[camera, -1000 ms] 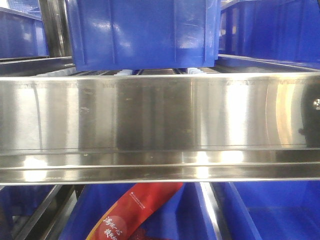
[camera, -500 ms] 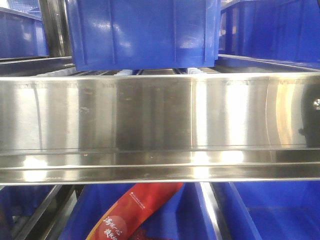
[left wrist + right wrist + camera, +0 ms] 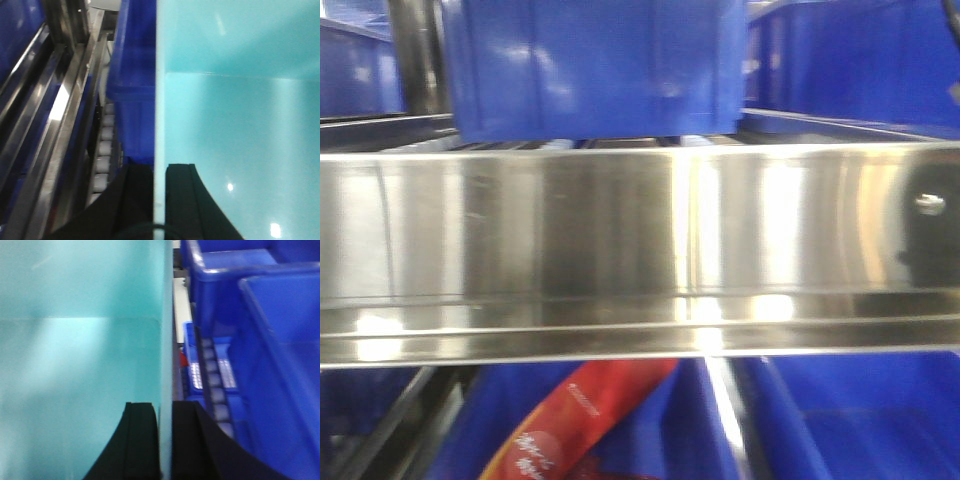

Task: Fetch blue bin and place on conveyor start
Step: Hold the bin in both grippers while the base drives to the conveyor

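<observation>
Gripping the blue bin (image 3: 240, 125) by two opposite walls, the left gripper (image 3: 160, 172) stands nearly closed astride the bin's left wall, one dark finger inside and one outside. The right gripper (image 3: 164, 412) pinches the bin's right wall likewise. Just outside the bin's left wall lie a royal-blue bin (image 3: 132, 75) and a line of pale rollers (image 3: 102, 150); just outside its right wall stand further royal-blue bins (image 3: 280, 365). The step in hand is judged to be drawing the bin out from among them: both arms should rise and retreat together, bin level and spacing fixed, so neither wall scrapes a neighbour. A stainless-steel rail (image 3: 620, 250) fills the front view, where the bin does not show. The conveyor start is out of view.
</observation>
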You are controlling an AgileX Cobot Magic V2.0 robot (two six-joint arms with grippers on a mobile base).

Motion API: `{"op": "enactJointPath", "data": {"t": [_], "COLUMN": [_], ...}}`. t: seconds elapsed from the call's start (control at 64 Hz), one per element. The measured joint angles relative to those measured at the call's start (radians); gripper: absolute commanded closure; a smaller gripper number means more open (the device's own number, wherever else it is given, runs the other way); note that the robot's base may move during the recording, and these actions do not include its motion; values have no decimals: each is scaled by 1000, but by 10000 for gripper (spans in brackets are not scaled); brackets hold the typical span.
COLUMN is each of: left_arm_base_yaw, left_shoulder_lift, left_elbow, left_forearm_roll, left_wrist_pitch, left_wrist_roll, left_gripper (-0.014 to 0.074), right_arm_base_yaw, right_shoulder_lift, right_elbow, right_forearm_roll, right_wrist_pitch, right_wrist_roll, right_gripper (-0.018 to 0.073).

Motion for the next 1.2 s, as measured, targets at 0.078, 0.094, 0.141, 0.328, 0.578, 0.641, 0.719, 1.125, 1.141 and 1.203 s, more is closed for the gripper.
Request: {"op": "enactJointPath", "data": {"t": [0.078,0.094,0.141,0.328,0.578,0.641,0.719,1.125,1.141,1.203], "left_arm_base_yaw": [0,0,0,0,0,0,0,0,0,0], "left_shoulder_lift": [0,0,0,0,0,0,0,0,0,0], "left_elbow": [0,0,0,0,0,0,0,0,0,0], "left_forearm_roll": [0,0,0,0,0,0,0,0,0,0], "left_wrist_pitch": [0,0,0,0,0,0,0,0,0,0], "left_wrist_roll": [0,0,0,0,0,0,0,0,0,0], "left_gripper": [708,708,708,708,708,708,708,708,708,708], "right_arm_base_yaw": [2,2,2,2,2,2,2,2,2,2], "right_shoulder_lift": [2,2,2,2,2,2,2,2,2,2], "right_elbow": [0,0,0,0,0,0,0,0,0,0], "right_forearm_roll": [0,0,-2,-2,-2,-2,-2,-4,-4,-4], "right_wrist_pitch": [0,0,0,0,0,0,0,-1,-1,-1], "right_wrist_roll": [0,0,0,0,0,0,0,0,0,0], "right_gripper": [720,720,720,720,720,720,720,720,720,720]}}
